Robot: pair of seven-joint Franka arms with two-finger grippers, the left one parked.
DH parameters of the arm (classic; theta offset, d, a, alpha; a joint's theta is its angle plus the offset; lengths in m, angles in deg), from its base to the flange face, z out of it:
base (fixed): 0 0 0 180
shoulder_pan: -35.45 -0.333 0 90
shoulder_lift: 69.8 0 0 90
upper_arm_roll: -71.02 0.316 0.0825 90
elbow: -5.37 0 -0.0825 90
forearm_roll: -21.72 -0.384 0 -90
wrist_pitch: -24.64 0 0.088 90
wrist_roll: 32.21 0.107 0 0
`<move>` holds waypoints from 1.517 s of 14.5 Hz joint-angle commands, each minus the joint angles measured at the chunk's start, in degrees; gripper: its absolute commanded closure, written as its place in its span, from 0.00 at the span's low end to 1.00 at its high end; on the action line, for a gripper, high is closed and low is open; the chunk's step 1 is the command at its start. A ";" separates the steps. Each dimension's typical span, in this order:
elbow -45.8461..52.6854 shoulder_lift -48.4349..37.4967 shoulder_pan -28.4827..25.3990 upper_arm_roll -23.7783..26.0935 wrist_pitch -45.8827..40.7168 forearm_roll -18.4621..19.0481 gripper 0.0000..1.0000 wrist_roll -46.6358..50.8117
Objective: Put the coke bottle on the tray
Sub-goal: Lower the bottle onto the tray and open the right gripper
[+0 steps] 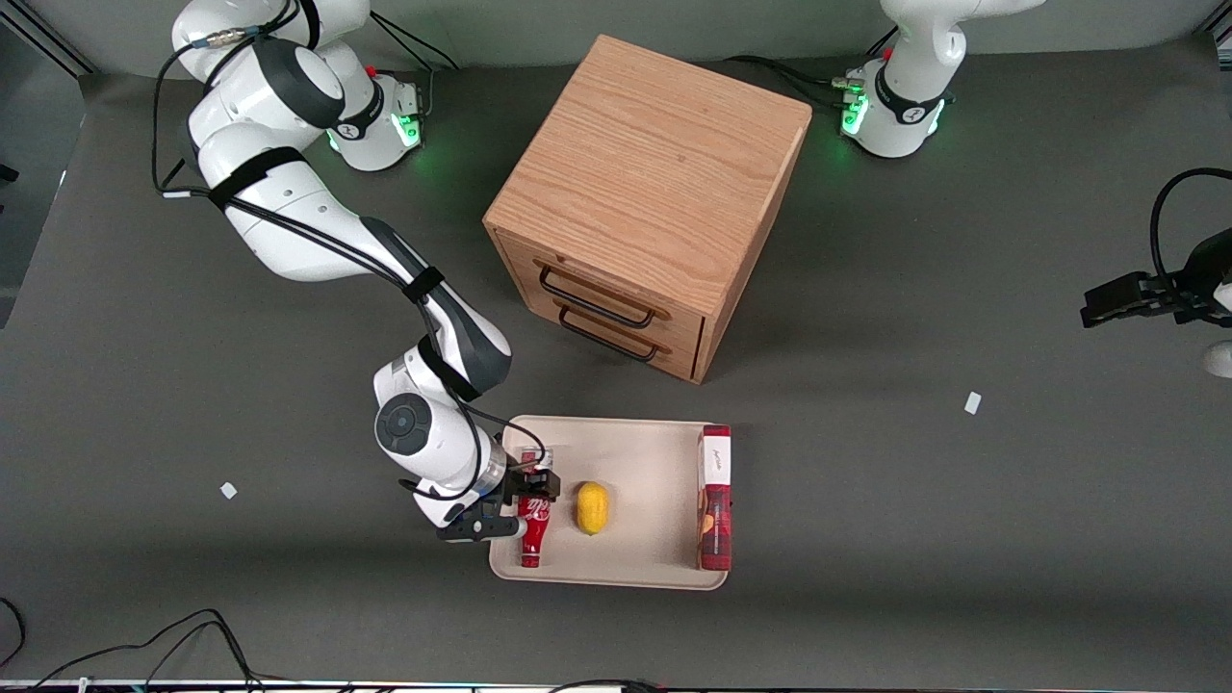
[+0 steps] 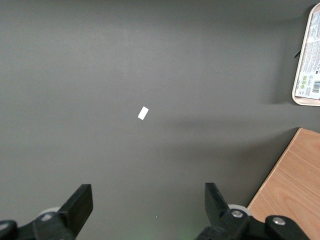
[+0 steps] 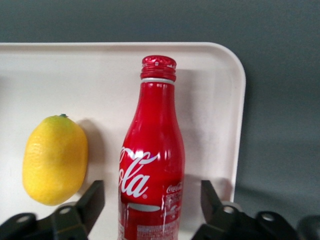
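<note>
**Bottle lying on the tray, fingers apart**

While the gripper (image 1: pixel 525 507) is hovering low over the tray (image 1: pixel 645 452) at its working-arm end, its fingers (image 3: pixel 93 201) are standing spread on either side of the coke bottle (image 1: pixel 531 535) without touching it. Released, the bottle is lying flat on the tray, just beside a lemon (image 1: pixel 592 507), well apart from a red box (image 1: pixel 714 499).
</note>
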 commanded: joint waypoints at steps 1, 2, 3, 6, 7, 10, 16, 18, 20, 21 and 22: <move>1.75 0.84 0.02 0.07 0.35 0.79 0.00 0.30; 1.75 0.31 0.03 0.07 0.35 0.79 0.00 0.30; 1.75 -0.56 0.11 0.07 0.00 0.88 0.00 0.30; -2.72 -6.96 2.83 -0.02 -2.54 0.88 0.00 -0.49; -4.48 -9.51 4.06 -0.02 -4.03 0.88 0.00 -0.84; -10.54 -18.65 6.08 -0.54 -9.31 0.79 0.00 -0.76; -20.47 -39.03 9.17 -4.66 -24.41 -10.08 0.00 -2.85; -24.08 -45.89 8.90 -7.56 -28.38 -13.26 0.00 -4.96; -27.85 -51.96 8.99 -9.85 -31.28 -14.75 0.00 -8.30; -29.70 -55.03 8.90 -11.43 -32.51 -16.59 0.00 -9.71; -31.29 -57.59 8.82 -13.01 -34.00 -17.91 0.00 -10.77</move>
